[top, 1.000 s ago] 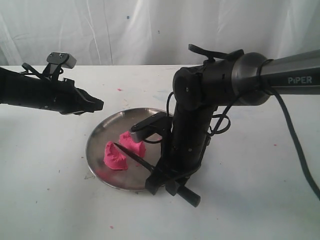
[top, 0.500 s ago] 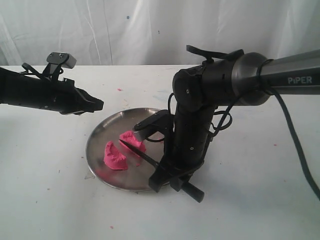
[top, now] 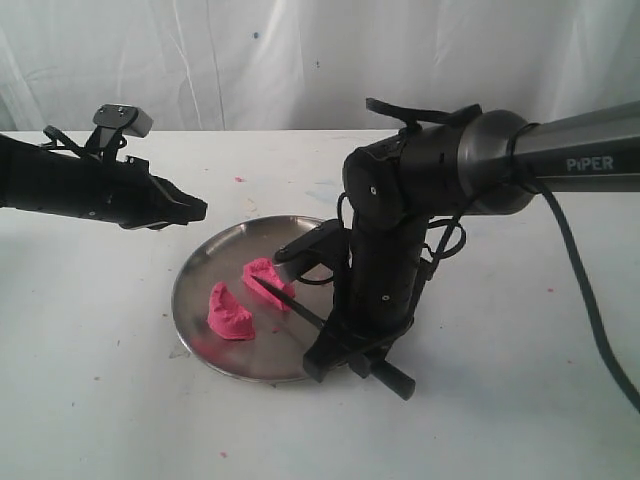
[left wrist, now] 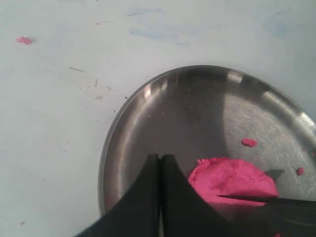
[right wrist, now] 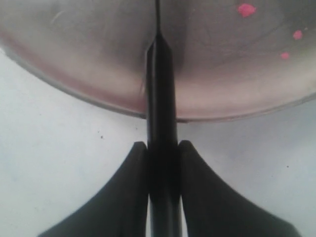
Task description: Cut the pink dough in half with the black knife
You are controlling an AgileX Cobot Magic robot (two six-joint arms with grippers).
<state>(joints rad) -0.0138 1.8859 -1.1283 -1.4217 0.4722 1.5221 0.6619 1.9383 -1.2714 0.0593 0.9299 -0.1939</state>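
Pinching black knife [top: 290, 303] handle in right gripper [top: 345, 350], blade running from gripper across steel plate [top: 190, 270] toward pink dough [top: 230, 312]. Showing dough lying as two separate chunks mid-plate, knife tip beside rear chunk. Hovering left gripper [top: 195, 210] pressed together, empty, beyond plate's far-left rim.

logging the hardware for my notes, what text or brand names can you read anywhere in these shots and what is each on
"PiPER": on the silver tube of the right arm, seen in the exterior view.
No other words, numbers or signs show in any view; the two wrist views carry none.
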